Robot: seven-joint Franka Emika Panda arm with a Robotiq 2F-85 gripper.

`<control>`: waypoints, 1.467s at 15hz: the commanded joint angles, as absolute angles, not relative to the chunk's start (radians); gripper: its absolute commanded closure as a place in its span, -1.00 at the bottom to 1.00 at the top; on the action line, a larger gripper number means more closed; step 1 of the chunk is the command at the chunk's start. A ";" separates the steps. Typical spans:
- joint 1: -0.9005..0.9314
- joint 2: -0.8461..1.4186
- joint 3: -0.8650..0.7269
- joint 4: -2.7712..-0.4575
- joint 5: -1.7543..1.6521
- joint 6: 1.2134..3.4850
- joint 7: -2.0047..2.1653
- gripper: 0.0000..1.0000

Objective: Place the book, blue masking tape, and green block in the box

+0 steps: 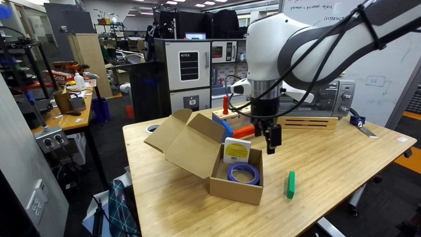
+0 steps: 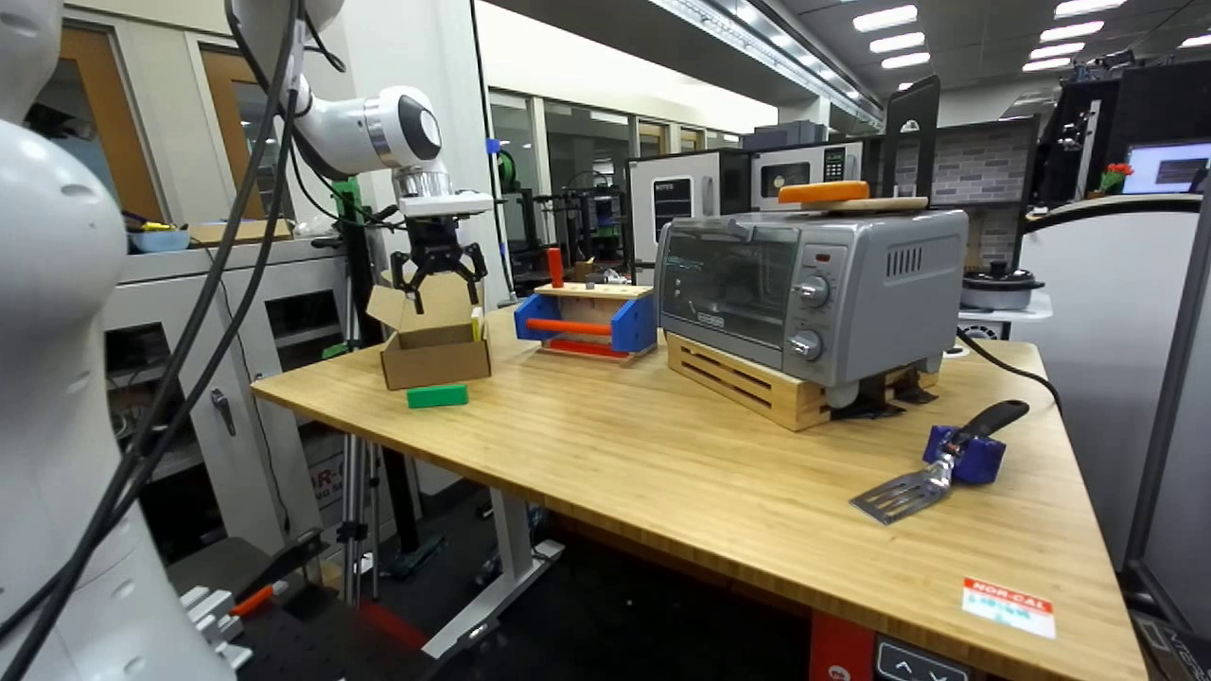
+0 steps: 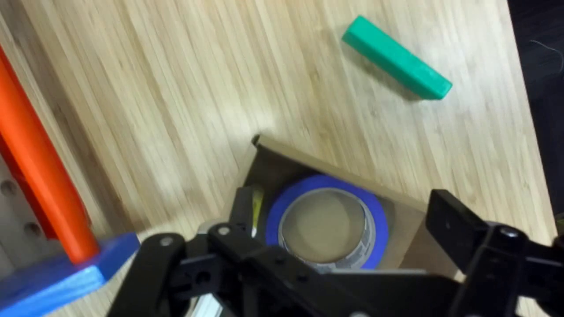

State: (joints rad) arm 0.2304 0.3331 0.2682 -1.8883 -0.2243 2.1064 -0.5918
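Blue masking tape point(image 3: 326, 181), book point(image 1: 236, 150) sat in box point(image 1: 235, 193) beneath jaws | jaws stood apart — unclenched | green block point(image 1: 291, 185) lay lower, aside, on desk point(image 1: 329, 164)

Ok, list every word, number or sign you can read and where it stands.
"NOTES:" on the fridge.
"NOR-CAL" on the table sticker; lower lines blurred.
"N" on the whiteboard.
"instruc" there too, cut off; top line unclear.
"esta" on the red carton, start unclear.
Too small or partly hidden: print on the book, oven, cabinet.
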 commanded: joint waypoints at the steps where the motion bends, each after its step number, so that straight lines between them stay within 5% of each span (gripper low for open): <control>1: 0.192 0.217 0.249 -2.039 -0.182 2.177 -0.513 -1.00; 22: 0.189 0.004 0.219 -2.157 0.088 2.066 -0.232 -1.00</control>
